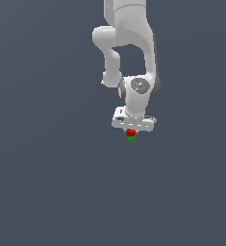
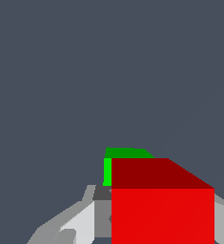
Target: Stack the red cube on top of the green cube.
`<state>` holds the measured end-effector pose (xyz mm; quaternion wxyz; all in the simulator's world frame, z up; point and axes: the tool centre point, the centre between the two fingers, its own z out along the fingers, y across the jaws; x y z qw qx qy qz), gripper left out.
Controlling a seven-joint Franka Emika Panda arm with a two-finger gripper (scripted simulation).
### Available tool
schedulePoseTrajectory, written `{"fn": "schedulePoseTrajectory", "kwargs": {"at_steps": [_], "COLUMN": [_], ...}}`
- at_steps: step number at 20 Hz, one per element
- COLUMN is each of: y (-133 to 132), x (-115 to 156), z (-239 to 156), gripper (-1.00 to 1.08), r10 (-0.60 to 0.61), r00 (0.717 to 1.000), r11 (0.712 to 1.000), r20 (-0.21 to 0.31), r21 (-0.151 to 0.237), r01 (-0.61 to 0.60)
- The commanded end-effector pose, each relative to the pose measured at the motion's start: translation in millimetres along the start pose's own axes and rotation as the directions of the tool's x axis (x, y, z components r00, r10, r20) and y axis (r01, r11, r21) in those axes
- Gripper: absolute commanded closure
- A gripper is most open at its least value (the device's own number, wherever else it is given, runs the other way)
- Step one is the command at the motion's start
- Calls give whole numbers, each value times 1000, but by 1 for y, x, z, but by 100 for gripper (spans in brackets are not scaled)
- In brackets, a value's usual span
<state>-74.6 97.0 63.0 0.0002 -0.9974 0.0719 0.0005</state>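
Currently the tool (image 1: 131,130) is clamped on the red cube (image 1: 131,132), which sits directly over the green cube (image 1: 130,138), slightly offset in wrist view.

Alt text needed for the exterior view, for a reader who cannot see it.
A white robot arm reaches down over a plain dark grey surface, its gripper right above a tiny red cube that sits over a tiny green cube. The cubes are too small to tell whether the fingers grip the red one.
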Motion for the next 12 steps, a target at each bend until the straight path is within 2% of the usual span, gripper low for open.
{"fn": "schedulePoseTrajectory", "kwargs": {"at_steps": [1,2,3,12], "y": [-4,-4,-4,-4], "x": [-2,-2,-2,-2], "z": [1,1,1,1], "gripper": [108,108,-92,-92], "r10": [2,2,2,2], "r00": [1000,1000,1000,1000], "r11": [1000,1000,1000,1000], "r20": [-1,-1,-1,-1], "r21": [0,0,0,0], "r01": [-2,-2,-2,-2]}}
